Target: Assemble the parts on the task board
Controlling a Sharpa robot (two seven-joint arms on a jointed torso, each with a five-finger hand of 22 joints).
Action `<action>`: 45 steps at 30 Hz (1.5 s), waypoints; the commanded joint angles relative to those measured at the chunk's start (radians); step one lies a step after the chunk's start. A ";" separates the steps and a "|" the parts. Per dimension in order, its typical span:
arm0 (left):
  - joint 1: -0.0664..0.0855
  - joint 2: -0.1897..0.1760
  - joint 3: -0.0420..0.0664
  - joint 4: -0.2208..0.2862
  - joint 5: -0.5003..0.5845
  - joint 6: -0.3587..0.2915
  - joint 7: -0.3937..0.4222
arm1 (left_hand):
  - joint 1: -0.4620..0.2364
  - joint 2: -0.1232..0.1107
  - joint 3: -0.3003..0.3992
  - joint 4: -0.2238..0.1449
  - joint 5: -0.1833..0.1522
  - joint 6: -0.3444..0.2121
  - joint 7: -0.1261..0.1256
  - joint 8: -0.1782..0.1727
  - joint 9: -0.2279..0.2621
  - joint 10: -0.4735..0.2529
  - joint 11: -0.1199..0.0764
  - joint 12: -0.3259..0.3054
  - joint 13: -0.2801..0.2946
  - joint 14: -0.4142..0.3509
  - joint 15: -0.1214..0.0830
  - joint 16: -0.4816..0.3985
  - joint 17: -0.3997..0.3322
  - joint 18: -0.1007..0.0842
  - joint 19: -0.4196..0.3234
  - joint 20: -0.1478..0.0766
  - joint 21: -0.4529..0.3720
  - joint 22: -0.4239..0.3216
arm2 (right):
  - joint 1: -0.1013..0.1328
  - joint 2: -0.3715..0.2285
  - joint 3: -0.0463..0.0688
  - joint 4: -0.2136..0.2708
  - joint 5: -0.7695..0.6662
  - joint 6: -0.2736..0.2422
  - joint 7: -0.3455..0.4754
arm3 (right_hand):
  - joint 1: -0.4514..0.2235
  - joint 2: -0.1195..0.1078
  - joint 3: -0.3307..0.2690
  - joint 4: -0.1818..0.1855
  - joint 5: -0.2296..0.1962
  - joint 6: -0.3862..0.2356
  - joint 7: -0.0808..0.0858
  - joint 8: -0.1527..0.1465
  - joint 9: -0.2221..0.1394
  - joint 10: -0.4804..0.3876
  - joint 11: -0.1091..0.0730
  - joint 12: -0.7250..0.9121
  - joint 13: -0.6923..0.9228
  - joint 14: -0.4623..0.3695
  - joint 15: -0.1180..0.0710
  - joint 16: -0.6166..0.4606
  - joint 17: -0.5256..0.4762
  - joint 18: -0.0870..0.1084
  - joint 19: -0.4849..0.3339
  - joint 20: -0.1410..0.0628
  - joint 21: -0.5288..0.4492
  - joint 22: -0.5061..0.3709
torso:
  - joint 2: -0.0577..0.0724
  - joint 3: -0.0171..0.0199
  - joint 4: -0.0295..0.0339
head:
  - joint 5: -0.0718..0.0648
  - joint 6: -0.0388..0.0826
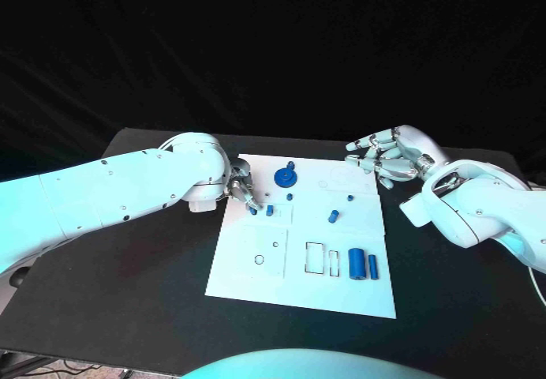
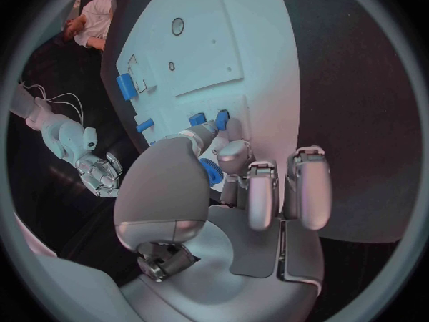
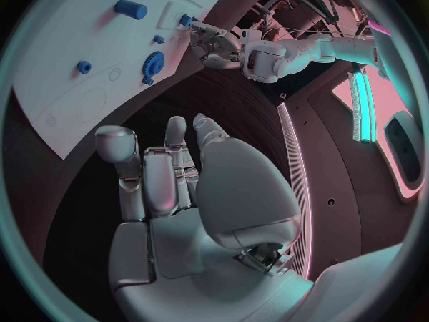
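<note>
Assembly barely begun on the task board (image 1: 244,280).

Gear (image 1: 286,176) sits at the board's far edge, large cylinder (image 1: 356,263) loose near its close edge. My left hand (image 1: 241,189) pinches a small peg (image 1: 252,209); my right hand (image 1: 390,155) hovers beyond, fingers loosely curled, holding nothing.

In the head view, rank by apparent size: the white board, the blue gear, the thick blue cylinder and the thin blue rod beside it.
1. White board
2. Blue gear and thick blue cylinder: the gear is wider, the cylinder longer, so I won't rank them.
3. Thin blue rod
</note>
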 commanded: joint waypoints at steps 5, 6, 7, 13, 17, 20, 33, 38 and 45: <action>-0.004 0.004 -0.003 0.002 -0.002 0.015 -0.015 | -0.038 0.009 -0.040 0.022 0.003 0.017 -0.014 0.009 0.008 0.007 0.003 0.010 0.009 0.107 -0.008 0.002 0.263 -0.015 0.061 -0.009 0.009 0.185 | -0.001 0.001 0.000 0.001 -0.003 0.009 0.006 | 0.001 0.004 -0.001 0.006 0.003 -0.001 0.008 -0.001 -0.001 -0.008 0.001 -0.002 -0.001 0.022 -0.005 -0.003 -0.001 0.019 -0.005 0.000 -0.003 -0.001 | 0.000 -0.0005 0.0016 | -0.002 -0.001; -0.004 0.004 -0.003 0.002 -0.002 0.014 -0.016 | -0.042 0.010 -0.043 0.025 0.003 0.018 -0.014 0.010 0.009 0.008 0.002 0.011 0.010 0.107 -0.008 0.002 0.263 -0.016 0.061 -0.009 0.010 0.186 | -0.001 0.001 0.000 0.001 -0.003 0.009 0.006 | 0.001 0.004 -0.001 0.006 0.003 -0.001 0.008 -0.001 -0.001 -0.008 0.001 -0.002 -0.001 0.022 -0.005 -0.003 -0.001 0.019 -0.005 0.000 -0.003 -0.001 | 0.000 -0.0004 0.0014 | -0.002 -0.001; -0.004 0.004 -0.003 0.001 -0.002 0.013 -0.017 | -0.045 0.011 -0.047 0.028 0.003 0.018 -0.014 0.010 0.010 0.008 0.002 0.011 0.011 0.107 -0.008 0.002 0.263 -0.016 0.062 -0.009 0.011 0.187 | -0.001 0.001 0.000 0.001 -0.003 0.009 0.006 | 0.001 0.004 -0.001 0.006 0.003 -0.001 0.008 -0.001 -0.001 -0.008 0.001 -0.002 -0.001 0.022 -0.005 -0.003 -0.001 0.019 -0.005 0.000 -0.003 -0.001 | 0.000 -0.0004 0.0015 | -0.002 -0.001; -0.004 0.004 -0.003 -0.001 -0.002 0.007 -0.022 | -0.057 0.011 -0.066 0.040 0.004 0.018 -0.014 0.011 0.014 0.008 0.002 0.012 0.012 0.107 -0.008 0.002 0.263 -0.016 0.062 -0.009 0.011 0.188 | -0.001 0.001 0.000 0.000 -0.003 0.008 0.006 | 0.001 0.004 -0.001 0.006 0.003 -0.001 0.008 -0.001 -0.001 -0.008 0.001 -0.002 -0.001 0.022 -0.005 -0.003 -0.001 0.019 -0.005 0.000 -0.003 -0.001 | 0.000 -0.0002 0.0002 | -0.002 -0.002; -0.004 0.004 -0.003 -0.005 -0.003 0.011 -0.023 | -0.072 0.008 -0.097 0.058 0.004 0.017 -0.014 0.011 0.019 0.004 0.002 0.005 0.004 0.107 -0.008 0.002 0.263 -0.015 0.061 -0.009 0.009 0.186 | -0.001 0.000 0.000 0.000 -0.001 0.010 0.009 | 0.000 0.002 -0.002 0.007 0.004 -0.001 0.008 -0.001 -0.001 -0.011 0.001 -0.005 -0.005 0.021 -0.004 -0.007 -0.005 0.020 -0.007 0.000 -0.007 -0.006 | 0.000 0.0001 0.0003 | -0.002 -0.001; -0.004 0.004 -0.003 -0.008 -0.001 0.018 -0.027 | -0.081 0.007 -0.133 0.079 0.005 0.009 -0.010 0.006 0.021 -0.017 0.006 -0.029 -0.033 0.107 -0.006 0.002 0.263 -0.012 0.055 -0.007 -0.003 0.176 | -0.001 0.000 0.000 0.000 0.000 0.012 0.010 | -0.005 -0.001 -0.007 0.014 0.026 -0.003 0.008 -0.002 -0.001 -0.014 0.002 -0.004 -0.007 0.020 -0.004 -0.010 -0.006 0.020 -0.009 0.001 -0.011 -0.011 | 0.000 0.0002 0.0005 | -0.002 0.000; -0.004 -0.004 -0.002 -0.015 0.032 -0.038 -0.008 | -0.147 0.045 -0.352 0.121 0.005 -0.047 0.009 0.008 0.045 -0.087 0.021 -0.108 -0.136 0.107 0.002 0.002 0.263 -0.003 0.038 -0.001 -0.042 0.146 | -0.001 0.000 0.000 0.000 0.001 0.009 0.012 | -0.004 -0.004 -0.012 0.021 0.059 -0.009 0.009 -0.004 -0.002 -0.018 0.003 -0.004 -0.010 0.019 -0.003 -0.014 -0.010 0.022 -0.013 0.001 -0.020 -0.024 | -0.001 -0.0004 -0.0004 | -0.004 0.004; -0.004 -0.014 -0.002 -0.012 0.079 -0.152 0.048 | -0.146 0.065 -0.396 0.120 0.007 -0.060 0.011 0.016 0.054 -0.101 0.023 -0.117 -0.154 0.107 0.003 0.002 0.263 0.000 0.033 -0.001 -0.056 0.136 | -0.001 0.000 0.000 -0.001 0.002 0.009 0.011 | -0.004 -0.004 -0.012 0.021 0.061 -0.009 0.009 -0.005 -0.002 -0.018 0.003 -0.004 -0.010 0.019 -0.003 -0.015 -0.010 0.022 -0.012 0.001 -0.020 -0.024 | -0.001 -0.0006 0.0015 | -0.006 0.007; -0.004 -0.031 -0.002 -0.007 0.197 -0.305 0.165 | -0.119 0.091 -0.447 0.119 0.009 -0.118 0.035 -0.008 0.042 -0.206 0.045 -0.237 -0.301 0.091 0.020 -0.036 0.209 0.032 -0.031 0.014 -0.190 0.027 | -0.001 0.001 0.000 -0.003 0.003 0.010 0.011 | -0.004 -0.004 -0.012 0.021 0.061 -0.009 0.009 -0.005 -0.002 -0.018 0.003 -0.004 -0.010 0.019 -0.003 -0.015 -0.010 0.022 -0.012 0.001 -0.020 -0.024 | 0.001 -0.0005 0.0007 | -0.006 0.008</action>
